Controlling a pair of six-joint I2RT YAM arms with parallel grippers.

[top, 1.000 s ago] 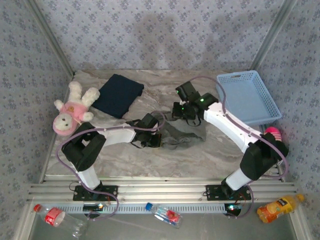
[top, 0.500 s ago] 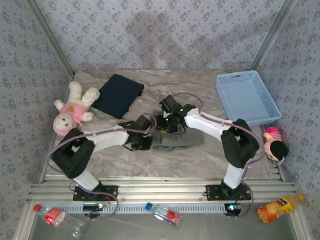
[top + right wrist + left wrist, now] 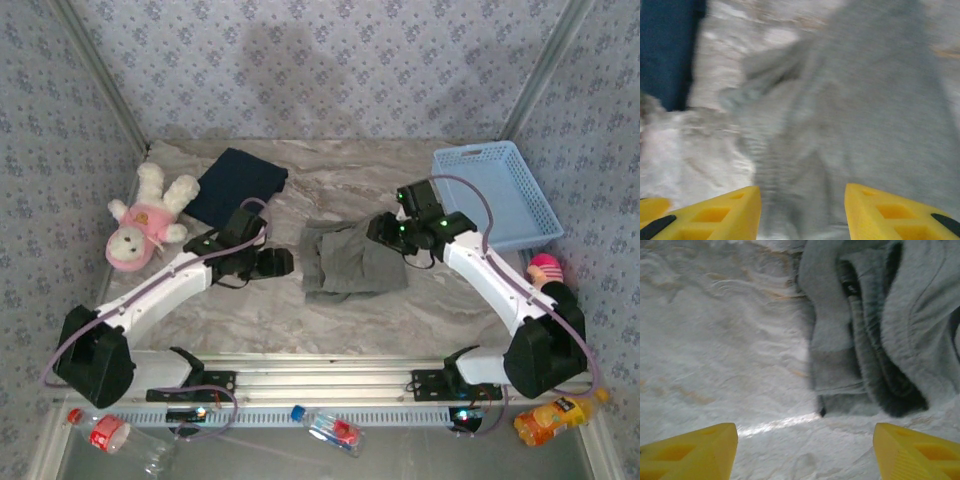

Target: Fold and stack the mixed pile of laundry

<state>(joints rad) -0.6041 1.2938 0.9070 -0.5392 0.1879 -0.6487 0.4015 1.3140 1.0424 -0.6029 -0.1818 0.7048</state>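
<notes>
**Olive-grey piece loose on table, both grippers open beside it**

Marbled table cover (image 3: 330, 320), patterned walls around. The olive-grey garment (image 3: 352, 262) lies bunched mid-table between the two grippers. The navy garment (image 3: 238, 187) lies flat further back.

- Left gripper (image 3: 805, 455): fingers spread, only bare cover between them. The garment's hem sits just ahead, toward the right finger.
- Right gripper (image 3: 802, 210): fingers apart, nothing pinched as far as the blurred wrist view shows. Grey cloth lies directly ahead of the gap, with navy beyond the left finger.

Handling, as a judgement: fairly sturdy, denim-like weave. It probably holds a fold but likely drags and bunches on the cover. Best hold looks like the thick doubled hem corner ahead of the left fingers, plus the opposite edge ahead of the right fingers. Pinch all layers and keep clear of the cover.
</notes>
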